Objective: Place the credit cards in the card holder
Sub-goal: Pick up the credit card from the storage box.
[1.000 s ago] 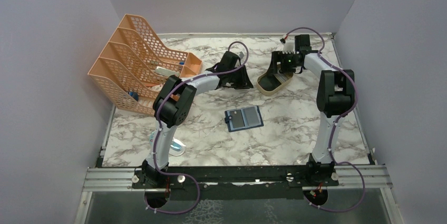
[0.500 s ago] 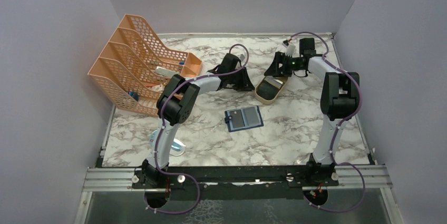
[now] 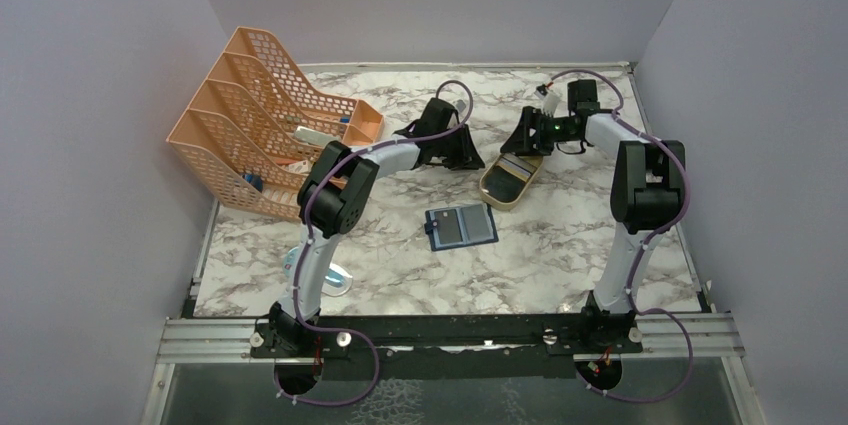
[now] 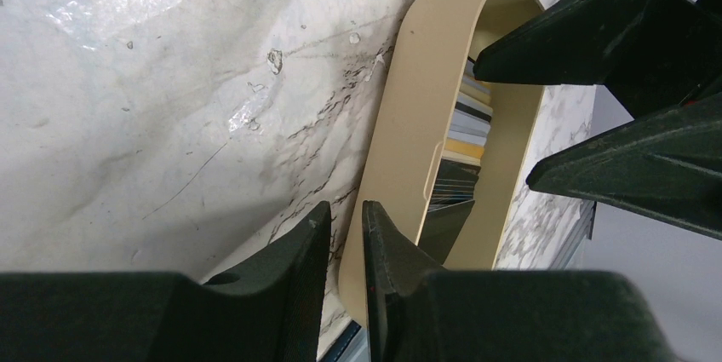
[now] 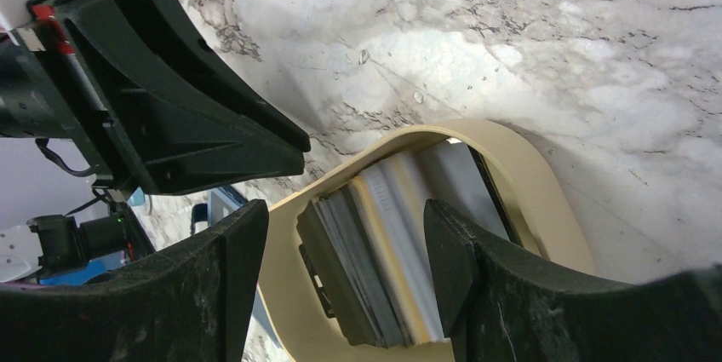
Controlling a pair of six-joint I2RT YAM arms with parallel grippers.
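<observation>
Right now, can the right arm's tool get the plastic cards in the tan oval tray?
Probably yes: the right tool hangs open over the stacked plastic cards in the tan oval tray, nothing between them.

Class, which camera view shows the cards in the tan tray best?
The right wrist view: the cards fill the middle, fanned in the tan tray, edges distinct, framed by the open right gripper. The left wrist view shows only a narrow strip of them; the top view, only a small grey patch.
</observation>
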